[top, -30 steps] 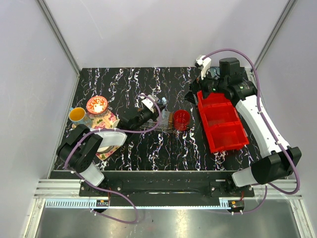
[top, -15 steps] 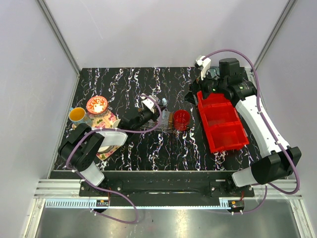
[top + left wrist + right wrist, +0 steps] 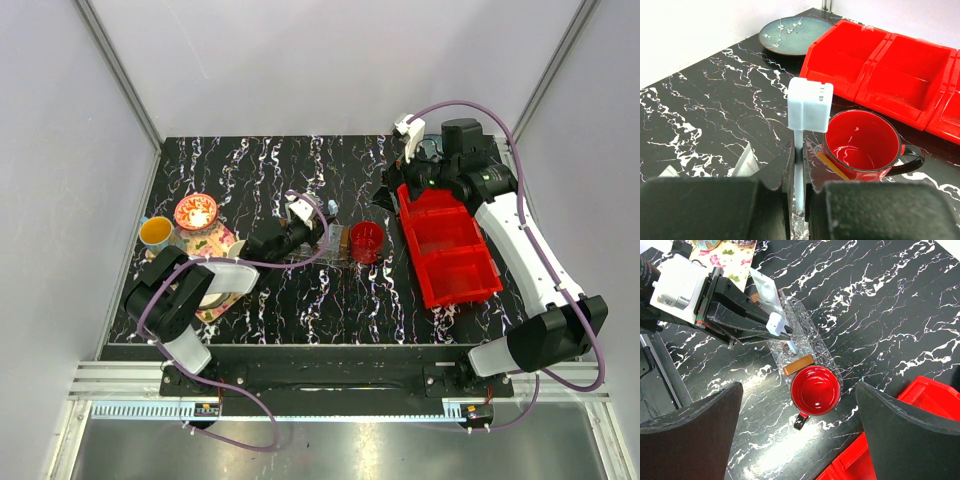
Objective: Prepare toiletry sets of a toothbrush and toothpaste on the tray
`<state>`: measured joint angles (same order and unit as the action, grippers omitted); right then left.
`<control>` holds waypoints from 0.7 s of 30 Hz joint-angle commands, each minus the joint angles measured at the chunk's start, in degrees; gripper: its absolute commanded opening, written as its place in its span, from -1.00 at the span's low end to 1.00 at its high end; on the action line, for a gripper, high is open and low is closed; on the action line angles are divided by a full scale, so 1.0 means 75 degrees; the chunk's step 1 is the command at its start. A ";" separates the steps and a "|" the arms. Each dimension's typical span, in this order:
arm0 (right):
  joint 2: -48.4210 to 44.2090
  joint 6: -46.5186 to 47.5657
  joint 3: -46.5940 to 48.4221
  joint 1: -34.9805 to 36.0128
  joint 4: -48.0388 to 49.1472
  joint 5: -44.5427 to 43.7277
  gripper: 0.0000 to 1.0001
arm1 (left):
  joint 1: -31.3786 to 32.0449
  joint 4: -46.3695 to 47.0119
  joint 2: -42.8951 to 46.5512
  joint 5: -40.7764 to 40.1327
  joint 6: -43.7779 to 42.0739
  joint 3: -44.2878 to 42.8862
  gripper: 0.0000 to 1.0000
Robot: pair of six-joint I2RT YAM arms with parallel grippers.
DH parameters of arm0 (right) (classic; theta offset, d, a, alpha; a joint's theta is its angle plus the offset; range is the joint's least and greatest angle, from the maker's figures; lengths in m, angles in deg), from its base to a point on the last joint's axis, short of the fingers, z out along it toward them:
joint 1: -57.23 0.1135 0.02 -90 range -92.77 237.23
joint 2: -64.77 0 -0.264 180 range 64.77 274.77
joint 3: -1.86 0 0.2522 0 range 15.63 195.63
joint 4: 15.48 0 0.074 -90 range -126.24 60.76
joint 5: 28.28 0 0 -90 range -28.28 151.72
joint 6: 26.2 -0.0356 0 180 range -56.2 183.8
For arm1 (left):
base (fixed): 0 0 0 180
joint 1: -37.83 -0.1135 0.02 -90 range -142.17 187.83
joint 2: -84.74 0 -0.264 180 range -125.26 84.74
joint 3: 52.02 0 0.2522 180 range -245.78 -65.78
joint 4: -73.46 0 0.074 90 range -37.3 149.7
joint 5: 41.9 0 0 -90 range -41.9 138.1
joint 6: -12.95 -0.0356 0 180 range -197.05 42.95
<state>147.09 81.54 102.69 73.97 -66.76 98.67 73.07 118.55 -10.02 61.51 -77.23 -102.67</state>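
Note:
My left gripper [image 3: 799,152] is shut on the stem of the slim pale toothbrush [image 3: 809,105]. It holds the brush over the clear ribbed tray [image 3: 812,347], head up and tilted. The top view shows this gripper [image 3: 315,228] at the tray [image 3: 335,243]. In the right wrist view the toothbrush [image 3: 777,323] points down into the tray. A white toothpaste tube [image 3: 763,287] lies at the tray's left end by the gripper; I cannot tell whether it is inside or beside. It also shows in the left wrist view [image 3: 746,159]. My right gripper [image 3: 799,407] is open and empty, high above the table.
A red mug [image 3: 367,241] stands against the tray's right brown handle [image 3: 797,365]. A red compartment bin [image 3: 450,245] lies to the right. A dark teal plate [image 3: 795,35] lies at the back. The flowery tray [image 3: 222,243], a yellow cup [image 3: 155,231] and a bowl [image 3: 196,211] are at left.

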 commanded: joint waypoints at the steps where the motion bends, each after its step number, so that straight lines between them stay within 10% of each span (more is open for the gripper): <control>1: -0.0265 0.0084 0.0028 -0.0051 0.0244 0.0054 0.99 | 0.0035 0.0626 -0.0056 -0.0030 0.0001 0.0066 -1.00; 21: -0.0289 0.0084 -0.0007 -0.0040 0.0233 0.0054 0.99 | 0.0035 0.0298 -0.0174 0.0005 0.0236 -0.0098 -1.00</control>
<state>147.00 81.58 102.56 73.97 -66.76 98.67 73.07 118.38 -10.78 61.51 -75.88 -102.67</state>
